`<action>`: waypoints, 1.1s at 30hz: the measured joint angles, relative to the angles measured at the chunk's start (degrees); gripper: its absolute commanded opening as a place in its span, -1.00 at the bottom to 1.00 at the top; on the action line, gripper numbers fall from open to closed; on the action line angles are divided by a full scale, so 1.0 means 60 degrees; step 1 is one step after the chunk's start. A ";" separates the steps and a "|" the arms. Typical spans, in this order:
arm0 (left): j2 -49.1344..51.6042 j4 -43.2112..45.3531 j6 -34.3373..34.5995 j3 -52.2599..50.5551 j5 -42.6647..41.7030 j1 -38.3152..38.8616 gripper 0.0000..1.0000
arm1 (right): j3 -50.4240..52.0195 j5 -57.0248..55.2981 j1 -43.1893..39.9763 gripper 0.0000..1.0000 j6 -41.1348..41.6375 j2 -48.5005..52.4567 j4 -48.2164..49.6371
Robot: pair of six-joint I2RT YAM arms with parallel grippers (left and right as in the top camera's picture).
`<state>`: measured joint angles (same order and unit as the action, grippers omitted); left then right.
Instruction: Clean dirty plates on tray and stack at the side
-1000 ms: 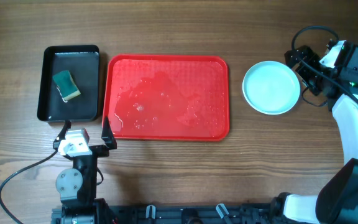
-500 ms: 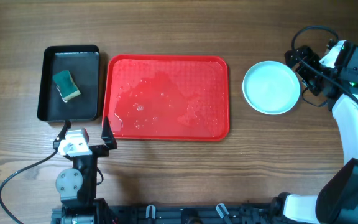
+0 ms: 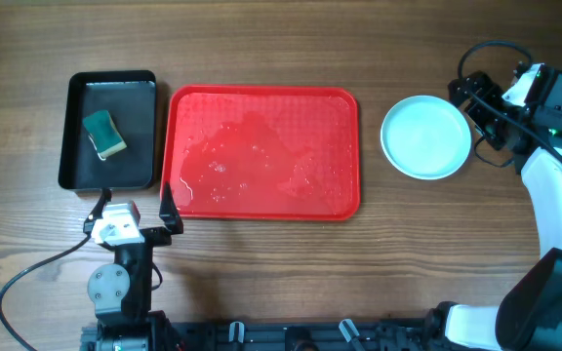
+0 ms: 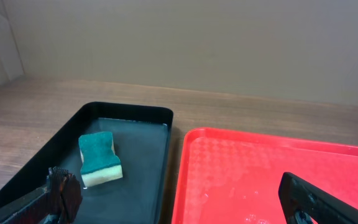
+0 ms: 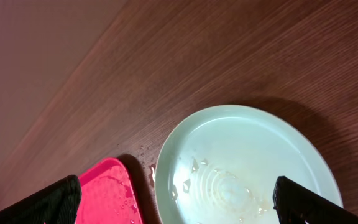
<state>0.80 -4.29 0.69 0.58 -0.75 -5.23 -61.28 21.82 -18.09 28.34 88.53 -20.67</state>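
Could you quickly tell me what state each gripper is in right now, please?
Left gripper: open, fingers wide apart, holding nothing.
Right gripper: open, fingers wide apart, holding nothing.

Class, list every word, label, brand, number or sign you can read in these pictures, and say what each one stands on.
There is no readable text in any view.
The red tray, black tray, sponge and turquoise plate are all unmarked.
A grey disc near the bottom edge of the overhead view is too small to show any marking.
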 measured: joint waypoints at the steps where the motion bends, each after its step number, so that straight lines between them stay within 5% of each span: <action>1: 0.0000 0.0000 0.0000 0.0000 -0.0004 0.0000 1.00 | 0.0000 -0.0036 0.0000 0.99 0.0000 0.0000 0.0000; 9: 0.0000 0.0000 0.0000 0.0000 0.0000 0.0000 1.00 | 0.0528 -0.1435 0.0284 1.00 -0.0131 -0.1111 0.0000; 15: 0.0000 -0.0004 0.0000 0.0000 -0.0004 0.0000 1.00 | 0.1851 -0.2080 0.1388 0.99 -0.2342 -0.4189 0.1144; 21: 0.0000 0.0000 0.0000 0.0000 0.0000 0.0000 1.00 | 0.4612 -0.2109 0.2164 0.99 -0.4073 -0.7661 0.3096; 27: 0.0000 -0.0004 0.0000 0.0000 0.0000 0.0000 1.00 | 0.7544 -0.1552 0.2200 0.99 -0.4462 -1.0316 0.5461; 33: 0.0000 0.0000 0.0000 0.0000 0.0000 0.0000 1.00 | 0.9519 -0.1486 0.2856 0.99 -0.4535 -1.2466 0.5974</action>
<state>0.80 -4.29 0.69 0.58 -0.75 -5.23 -4.16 12.91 -0.95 1.13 13.74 15.18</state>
